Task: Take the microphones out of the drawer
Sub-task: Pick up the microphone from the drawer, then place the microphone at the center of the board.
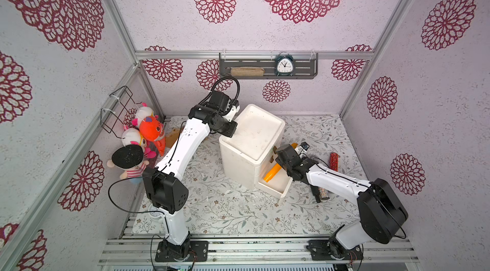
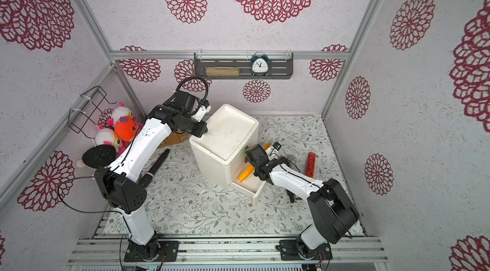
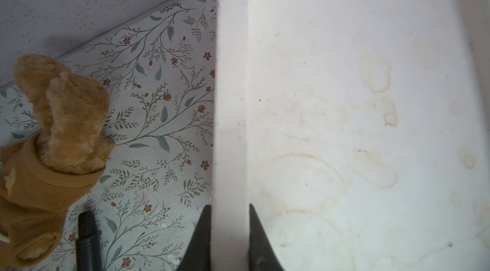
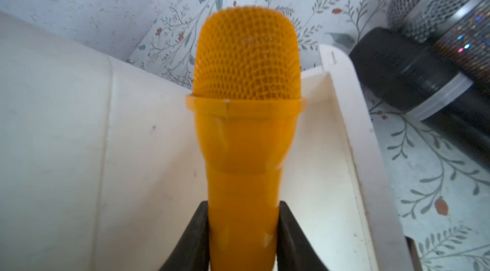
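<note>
My right gripper holds the mic at the drawer.
My left gripper pinches the box. The smooth mic may slip and fall back.

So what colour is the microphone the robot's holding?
Orange microphone, clearest in the right wrist view.

Drawer open below; cabinet, spare microphones flank.

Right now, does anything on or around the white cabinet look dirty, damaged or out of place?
Yes. The white cabinet's top tray carries brownish ring stains, like dried spills. A black microphone and a glittery microphone lie loose on the floral mat beside the open drawer.
</note>
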`<state>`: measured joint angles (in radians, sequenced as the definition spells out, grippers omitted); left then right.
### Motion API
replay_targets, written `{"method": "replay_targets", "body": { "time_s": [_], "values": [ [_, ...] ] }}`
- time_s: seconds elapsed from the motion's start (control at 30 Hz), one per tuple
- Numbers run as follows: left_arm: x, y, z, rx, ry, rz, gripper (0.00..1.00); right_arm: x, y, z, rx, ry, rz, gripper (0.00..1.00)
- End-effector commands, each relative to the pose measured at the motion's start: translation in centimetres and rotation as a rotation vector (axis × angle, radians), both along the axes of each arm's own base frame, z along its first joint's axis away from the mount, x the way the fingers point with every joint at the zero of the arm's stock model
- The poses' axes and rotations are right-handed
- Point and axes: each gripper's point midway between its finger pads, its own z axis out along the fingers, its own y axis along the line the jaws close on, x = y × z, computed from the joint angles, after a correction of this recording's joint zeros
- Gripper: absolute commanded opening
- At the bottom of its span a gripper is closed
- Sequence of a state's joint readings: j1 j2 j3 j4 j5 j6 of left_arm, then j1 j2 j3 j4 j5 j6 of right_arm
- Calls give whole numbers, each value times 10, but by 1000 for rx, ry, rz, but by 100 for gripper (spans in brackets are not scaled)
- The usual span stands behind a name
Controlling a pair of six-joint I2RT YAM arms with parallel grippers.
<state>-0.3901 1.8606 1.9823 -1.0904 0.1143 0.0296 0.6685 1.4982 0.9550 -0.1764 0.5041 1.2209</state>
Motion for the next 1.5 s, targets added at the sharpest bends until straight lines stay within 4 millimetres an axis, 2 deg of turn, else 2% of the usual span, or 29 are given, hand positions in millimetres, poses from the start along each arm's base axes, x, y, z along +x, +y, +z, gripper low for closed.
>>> {"method": "replay_targets", "body": {
  "time_s": [0.0,0.13,0.23,0.47,0.6,0.73,1.0,1.23,1.47],
  "values": [
    [-10,-6,-28,1,99,-33,0,7,-17,43,-100,-125,-16,0],
    [-10,-6,-27,2,96,-33,0,11,-29,74,-173,-186,15,0],
    [-10,-7,-27,1,98,-34,0,16,-43,89,-192,-198,47,0],
    [-10,-7,-27,2,97,-34,0,22,-89,99,-180,-142,140,0],
    [-10,-7,-28,2,99,-34,0,20,-111,90,-189,-77,193,0],
    [-10,-7,-28,3,100,-33,0,17,-118,75,-195,-16,283,0],
    [-10,-6,-28,3,101,-33,0,4,-113,37,-215,74,427,0],
    [-10,-7,-27,2,101,-34,0,-6,-111,2,-228,124,466,0],
    [-11,-9,-27,-3,103,-39,0,-11,-107,-21,-238,154,503,0]
  ]
}}
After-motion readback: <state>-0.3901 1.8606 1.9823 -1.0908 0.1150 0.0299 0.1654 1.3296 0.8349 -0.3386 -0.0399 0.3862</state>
